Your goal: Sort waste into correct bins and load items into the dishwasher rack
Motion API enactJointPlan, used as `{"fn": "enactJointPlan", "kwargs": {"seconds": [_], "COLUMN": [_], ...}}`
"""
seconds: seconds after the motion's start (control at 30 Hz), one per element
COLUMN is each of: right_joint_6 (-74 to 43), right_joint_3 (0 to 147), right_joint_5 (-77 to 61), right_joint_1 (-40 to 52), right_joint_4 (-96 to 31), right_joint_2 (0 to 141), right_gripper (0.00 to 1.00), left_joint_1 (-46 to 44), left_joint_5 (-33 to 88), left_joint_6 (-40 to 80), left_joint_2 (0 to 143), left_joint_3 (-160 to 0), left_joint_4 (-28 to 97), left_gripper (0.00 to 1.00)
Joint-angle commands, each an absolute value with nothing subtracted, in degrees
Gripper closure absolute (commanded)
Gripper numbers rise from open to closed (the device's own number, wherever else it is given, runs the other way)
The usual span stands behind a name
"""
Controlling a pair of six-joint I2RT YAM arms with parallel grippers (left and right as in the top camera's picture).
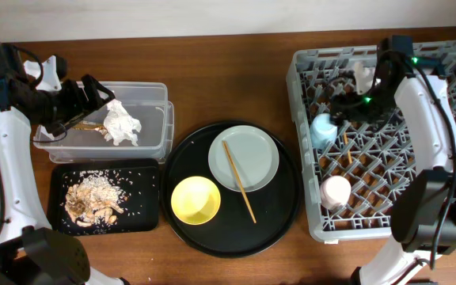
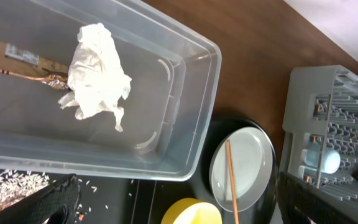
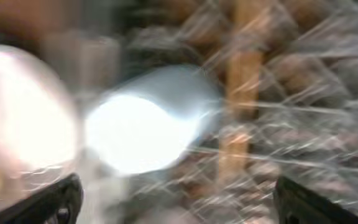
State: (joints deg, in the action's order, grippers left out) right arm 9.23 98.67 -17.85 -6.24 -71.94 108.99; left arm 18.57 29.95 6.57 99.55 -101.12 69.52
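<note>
— Checking the left gripper first: hanging with fingers spread wide over the clear plastic tub, left of the round black tray on its far side, gripping nothing
— Spotting the crumpled white tissue lying inside that tub, with the gold wrapper strip stretching out beside it?
— Yes, and seeing the beige food scraps sitting heaped on the flat black tray, left of the round tray on its near side
— Finding what on the round tray itself?
— Finding the yellow bowl and the pale plate, with one wooden chopstick lying across the plate
— And looking right of the round tray?
— Seeing the dishwasher rack holding the light-blue cup and the small white cup; catching the right gripper hanging close by the blue cup, fingers standing wide apart, clutching nothing, though showing only as a blur in the wrist view
</note>
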Motion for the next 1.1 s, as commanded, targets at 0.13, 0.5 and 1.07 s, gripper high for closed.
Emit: {"fn": "enactJointPlan", "kwargs": {"seconds": [0.13, 0.5, 1.07], "right_joint_6": [6.6, -19.6, -20.4], "right_joint_3": [100.2, 98.8, 67.1], "right_joint_5": [-50.1, -4.8, -3.8], "right_joint_1": [5.7, 35.0, 38.5], "right_joint_4": [-75.7, -72.3, -36.5], "right_joint_2": [109.1, 109.1, 109.1], "right_gripper": [0.25, 0.69, 0.60], "left_joint_1": [18.9, 18.9, 18.9], "left_joint_5": [30.1, 30.1, 30.1], "left_joint_6": [6.8, 6.8, 6.8], "left_joint_2": [99.5, 99.5, 99.5], "left_joint_3": [-101.3, -101.3, -101.3], "left_joint_4": [69.5, 69.5, 69.5], "left_gripper": [0.01, 0.01, 0.01]}}
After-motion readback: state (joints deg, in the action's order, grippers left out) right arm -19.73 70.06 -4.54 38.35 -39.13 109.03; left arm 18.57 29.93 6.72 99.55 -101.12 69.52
